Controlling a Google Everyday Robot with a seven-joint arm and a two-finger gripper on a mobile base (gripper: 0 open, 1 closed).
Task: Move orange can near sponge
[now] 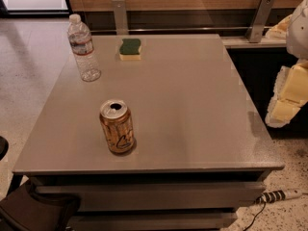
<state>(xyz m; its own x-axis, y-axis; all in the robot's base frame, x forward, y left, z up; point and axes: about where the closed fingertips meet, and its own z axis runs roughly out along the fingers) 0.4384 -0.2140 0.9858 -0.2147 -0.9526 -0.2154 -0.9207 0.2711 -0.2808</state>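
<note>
The orange can [116, 127] stands upright near the front left of the grey table [192, 105], its silver top open. The sponge [130, 49], dark green over pale yellow, lies flat near the table's far edge, well behind the can. My gripper [288, 96], white and pale yellow, hangs at the right edge of the view, off the table's right side and far from both the can and the sponge. It holds nothing that I can see.
A clear plastic water bottle [83, 48] stands upright at the far left of the table, left of the sponge. A rail with metal brackets [259, 19] runs behind the table. A power strip [279, 195] lies on the floor at the front right.
</note>
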